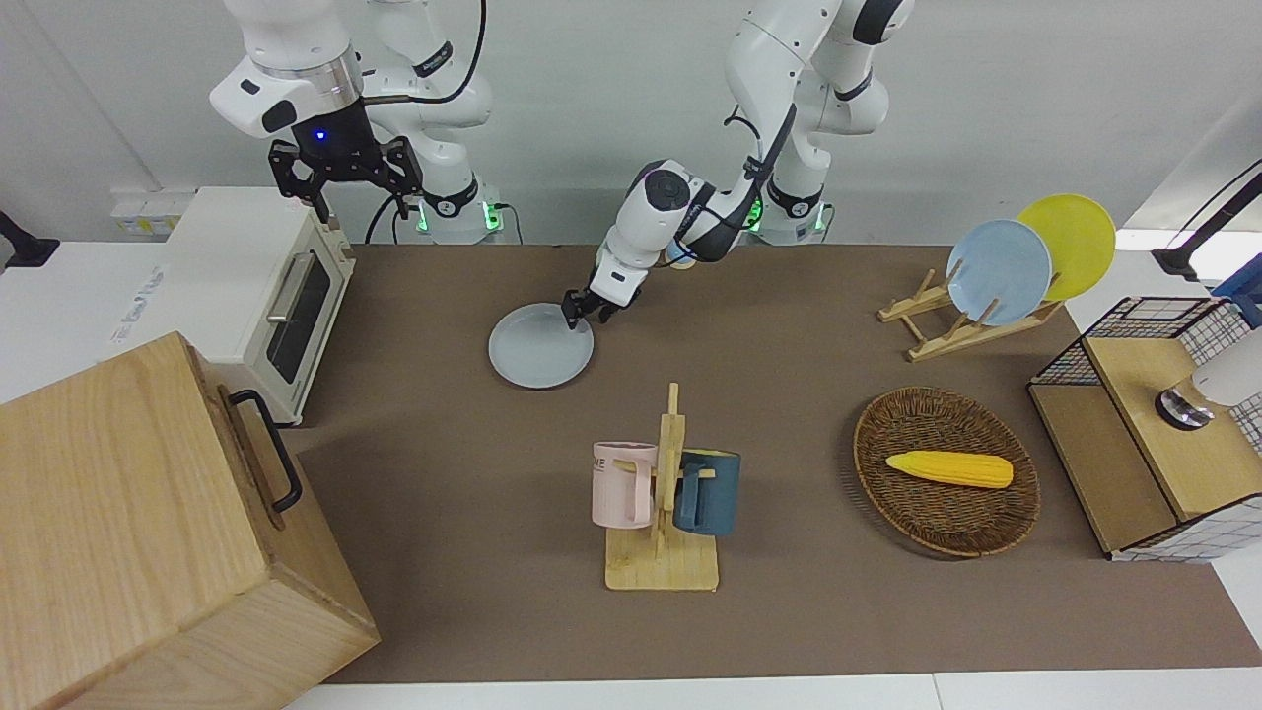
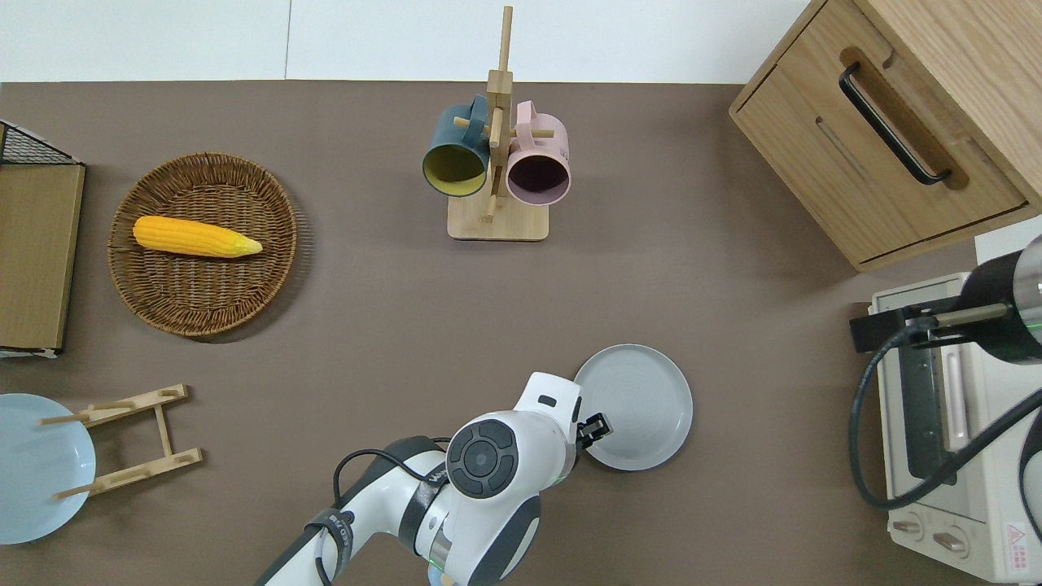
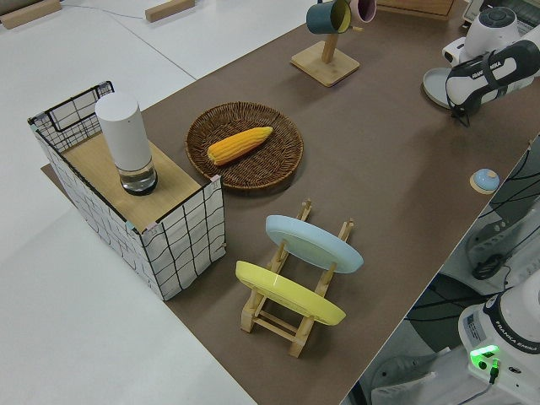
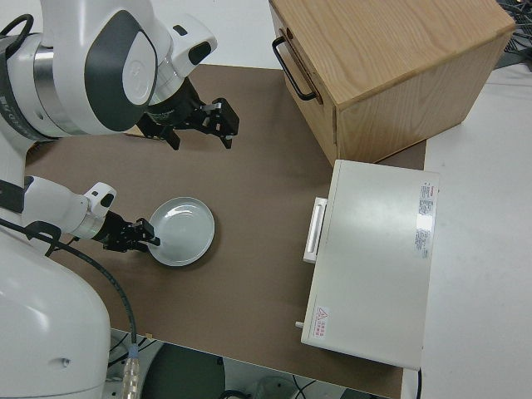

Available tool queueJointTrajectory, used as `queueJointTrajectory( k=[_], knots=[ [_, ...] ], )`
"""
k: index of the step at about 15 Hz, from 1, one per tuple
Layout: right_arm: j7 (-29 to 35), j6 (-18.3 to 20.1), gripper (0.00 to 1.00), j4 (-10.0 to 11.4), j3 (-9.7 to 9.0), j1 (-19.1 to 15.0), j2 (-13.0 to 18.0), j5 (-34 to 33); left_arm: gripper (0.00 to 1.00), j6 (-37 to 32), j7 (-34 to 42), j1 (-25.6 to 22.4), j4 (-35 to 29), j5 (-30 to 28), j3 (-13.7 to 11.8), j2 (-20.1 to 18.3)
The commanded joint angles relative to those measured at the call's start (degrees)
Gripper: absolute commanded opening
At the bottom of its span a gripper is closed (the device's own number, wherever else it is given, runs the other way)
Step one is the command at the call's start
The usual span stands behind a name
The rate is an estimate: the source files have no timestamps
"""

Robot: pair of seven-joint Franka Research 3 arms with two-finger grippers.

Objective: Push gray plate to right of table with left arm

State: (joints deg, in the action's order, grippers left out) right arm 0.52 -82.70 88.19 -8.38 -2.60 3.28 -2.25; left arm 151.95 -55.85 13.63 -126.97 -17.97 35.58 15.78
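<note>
Pale gray-blue, the gray plate [image 1: 541, 345] [image 2: 637, 406] [image 4: 183, 230] lies flat on the brown table [image 1: 789, 325] [image 2: 374, 325], nearer to the robots than the mug rack [image 1: 663, 503] [image 2: 496, 146] and toward the toaster oven [image 1: 266, 286] at the right arm's end. Left gripper [image 1: 580, 308] [image 2: 593, 426] [image 4: 143, 236] sits low at the plate's rim on the side toward the left arm's end, touching it; its fingers are partly open, whether they are moving cannot be determined, and nothing is seen to be gripped. Right arm parked, right gripper [image 1: 343, 177] [image 4: 191, 125] spread wide, empty
</note>
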Motion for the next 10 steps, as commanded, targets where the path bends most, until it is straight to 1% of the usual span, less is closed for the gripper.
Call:
queueJointTrajectory(
  k=[1,2,3,5,6,8,10],
  knots=[
    [-1.13,0.08,0.996,0.23,-0.14,-0.39,0.41,0.14,0.99,-6.65,-0.05,-1.49,-0.56,-0.14,-0.6,-4.87],
    [-1.13,0.08,0.996,0.23,-0.14,-0.39,0.41,0.14,0.99,-9.98,1.69,-1.59,-0.47,0.39,-2.08,-6.89],
    [-1.13,0.08,0.996,0.23,-0.14,-0.39,0.41,0.14,0.99,-14.45,5.37,-1.59,-0.38,0.65,-4.97,-9.08],
    [-1.13,0.08,0.996,0.23,-0.05,-0.39,0.41,0.14,0.99,-23.41,13.89,-1.59,-0.21,0.57,-11.64,-14.18],
    [-1.13,0.08,0.996,0.23,-0.05,-0.39,0.41,0.14,0.99,-27.89,17.84,-1.5,0.66,0.57,-15.33,-16.12],
    [-1.13,0.08,0.996,0.23,-0.14,-0.39,0.41,0.14,0.99,-36.6,26.11,-1.24,4.43,0.66,-23.41,-16.66],
    [-1.13,0.08,0.996,0.23,-0.05,-0.39,0.41,0.14,0.99,-41.97,29.82,-0.97,7.77,1.88,-28.96,-16.66]
  ],
)
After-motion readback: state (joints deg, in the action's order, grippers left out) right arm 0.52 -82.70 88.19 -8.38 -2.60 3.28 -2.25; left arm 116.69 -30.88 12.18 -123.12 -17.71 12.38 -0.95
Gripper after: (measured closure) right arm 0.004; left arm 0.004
